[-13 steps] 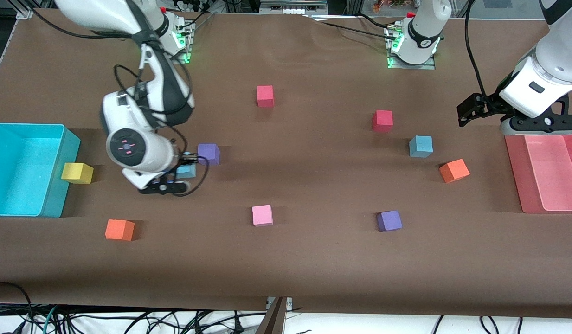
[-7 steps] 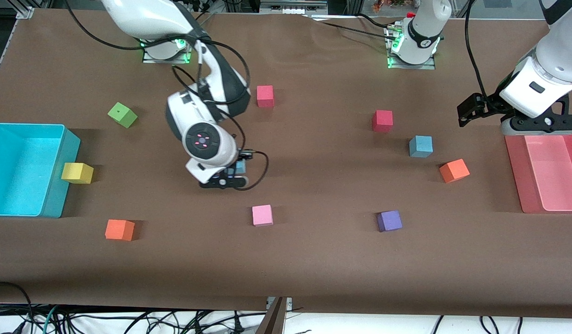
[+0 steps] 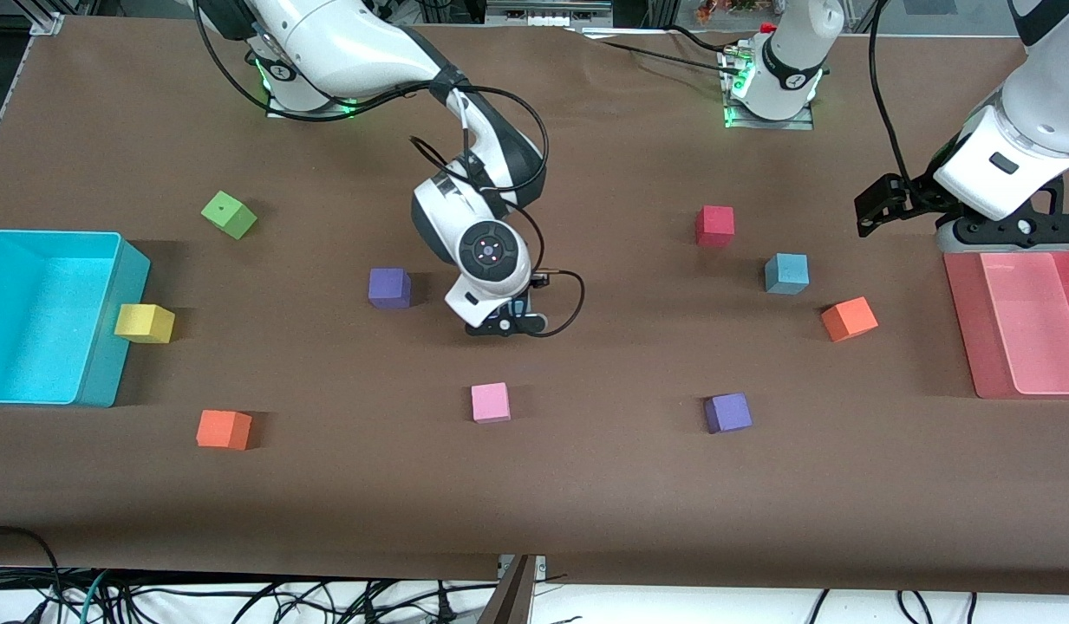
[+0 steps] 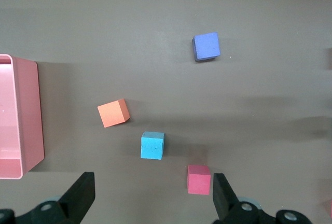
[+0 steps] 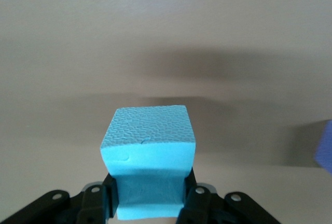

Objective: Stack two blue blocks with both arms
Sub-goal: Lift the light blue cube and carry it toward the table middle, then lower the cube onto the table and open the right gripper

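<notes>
My right gripper is shut on one sky-blue block and holds it low over the middle of the table. The hand hides that block in the front view. The right wrist view shows the black fingers pressed on two sides of the block. The other sky-blue block sits on the table toward the left arm's end, between a red cube and an orange cube. It also shows in the left wrist view. My left gripper is open and empty, held high beside the pink bin.
A purple cube sits beside my right hand. A pink cube and another purple cube lie nearer the front camera. Green, yellow and orange cubes lie near the cyan bin.
My right arm has carried the blue block from beside the purple cube toward the left arm's end, to the middle of the table. The left arm has not moved.
</notes>
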